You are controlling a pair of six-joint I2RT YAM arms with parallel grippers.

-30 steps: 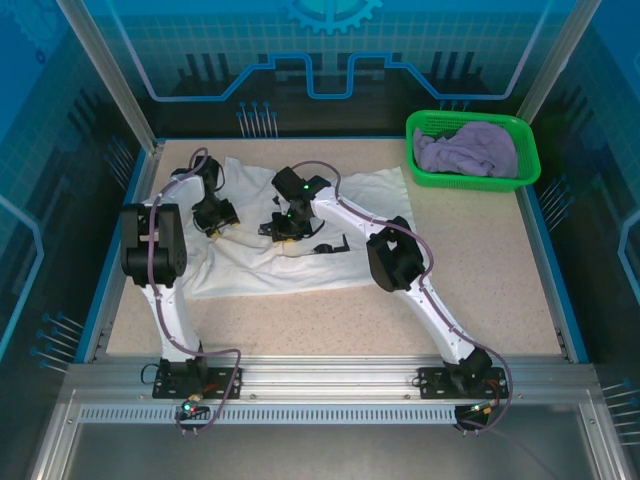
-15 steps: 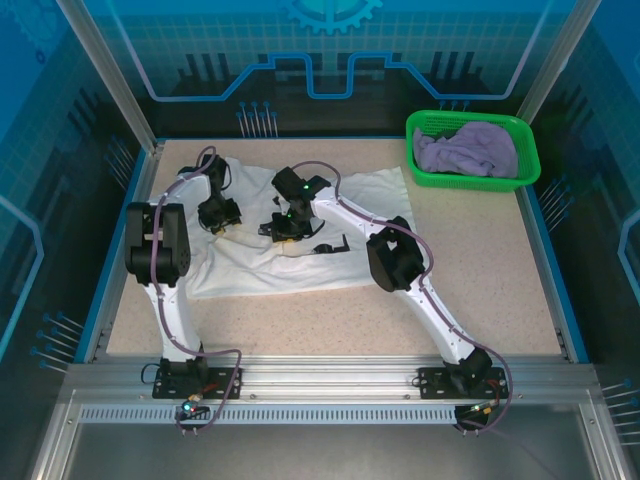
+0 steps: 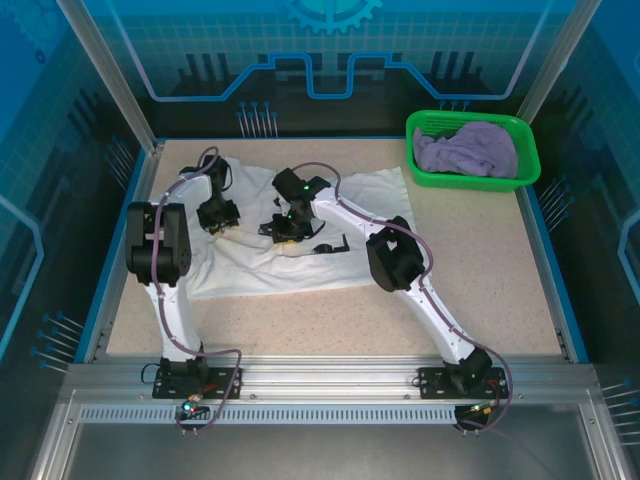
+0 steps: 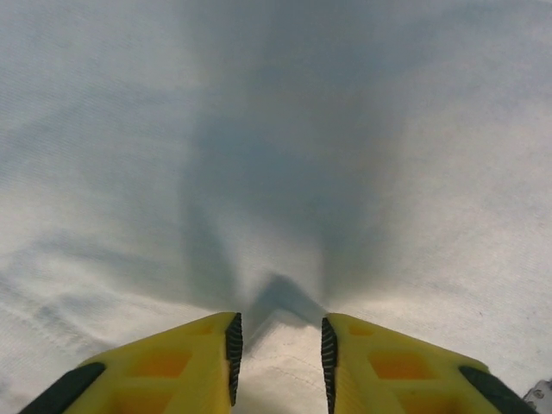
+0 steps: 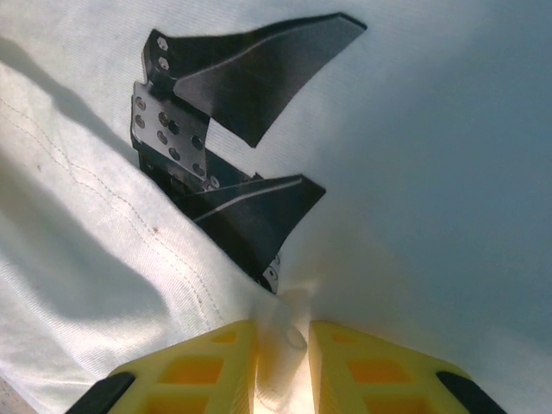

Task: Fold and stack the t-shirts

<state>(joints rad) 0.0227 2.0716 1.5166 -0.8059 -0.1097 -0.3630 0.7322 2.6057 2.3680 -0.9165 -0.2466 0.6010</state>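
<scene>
From the top external view you look down on a speckled beige tabletop (image 3: 330, 320) edged in blue. It sits inside a cell of blue translucent wall panels (image 3: 330, 50) and aluminium framing (image 3: 330, 368). The white cloth t-shirt with black prints (image 3: 250, 270) lies spread and wrinkled on the left-centre of that tabletop. The left gripper (image 3: 222, 226) is down on its far left part. The right gripper (image 3: 285, 236) is down on its middle, just beside a black print (image 3: 330, 246). At the far right corner stands the green plastic mesh basket (image 3: 470, 181), well apart from the shirt on the table. The pale lavender cloth t-shirt (image 3: 465, 148) lies crumpled inside it.

In the left wrist view the left gripper (image 4: 279, 326) presses its yellow fingers (image 4: 172, 366) onto the white cloth t-shirt (image 4: 259, 129). The jaws stand a narrow way apart, with a pucker of cloth raised between the black pads; you cannot tell whether they bite it.

In the right wrist view the right gripper (image 5: 283, 332) has its jaws nearly together, pinching a small upright fold of the white cloth t-shirt (image 5: 431, 172). The black print (image 5: 233, 86), two curved blade shapes with small pale dots, lies just beyond the fingertips.
</scene>
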